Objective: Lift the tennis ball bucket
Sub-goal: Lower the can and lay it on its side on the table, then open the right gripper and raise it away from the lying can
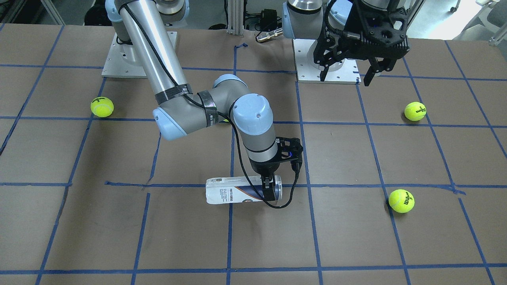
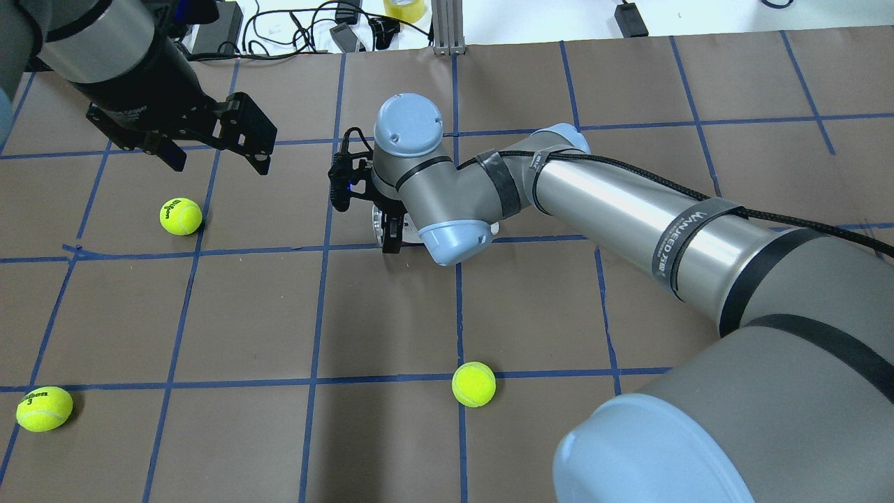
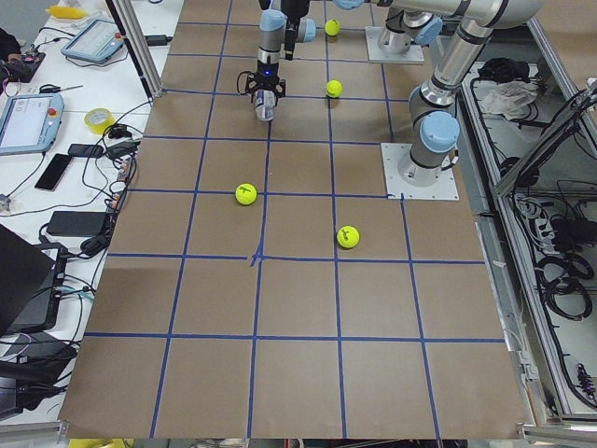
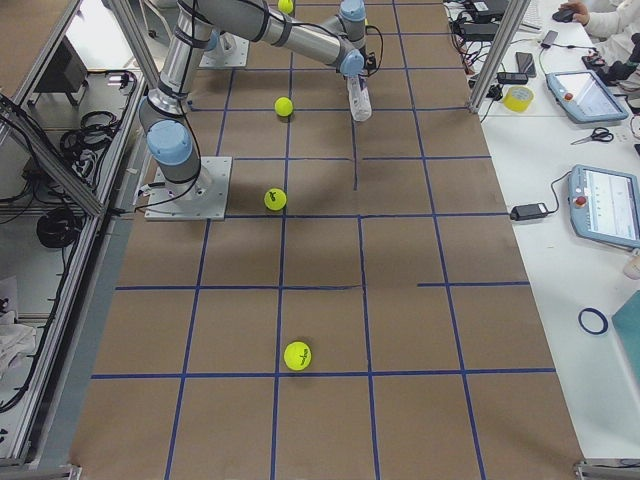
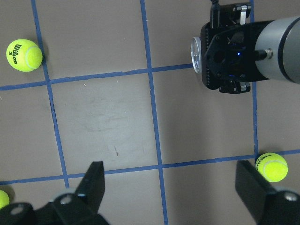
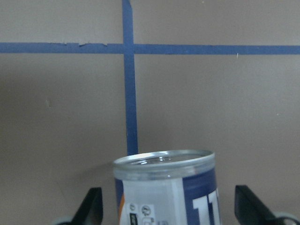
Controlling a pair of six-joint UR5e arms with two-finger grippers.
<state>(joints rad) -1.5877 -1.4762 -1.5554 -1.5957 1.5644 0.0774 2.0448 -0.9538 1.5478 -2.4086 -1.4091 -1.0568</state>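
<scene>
The tennis ball bucket (image 1: 233,192) is a clear tube with a white and navy label and a silvery rim. It lies on its side near the table's middle. My right gripper (image 1: 272,189) reaches down over its rim end. In the right wrist view the tube (image 6: 164,187) sits between the two spread fingers (image 6: 91,208), with a gap on each side, so the gripper is open. In the overhead view the wrist hides most of the tube; only the rim (image 2: 378,222) shows. My left gripper (image 1: 344,75) is open and empty, held above the table near its base.
Loose tennis balls lie on the taped brown table: one (image 1: 102,107) on the robot's right, two (image 1: 415,111) (image 1: 401,200) on its left, and one (image 2: 473,383) near the robot. The arm bases' white mounting plates (image 1: 336,75) stand at the robot's edge.
</scene>
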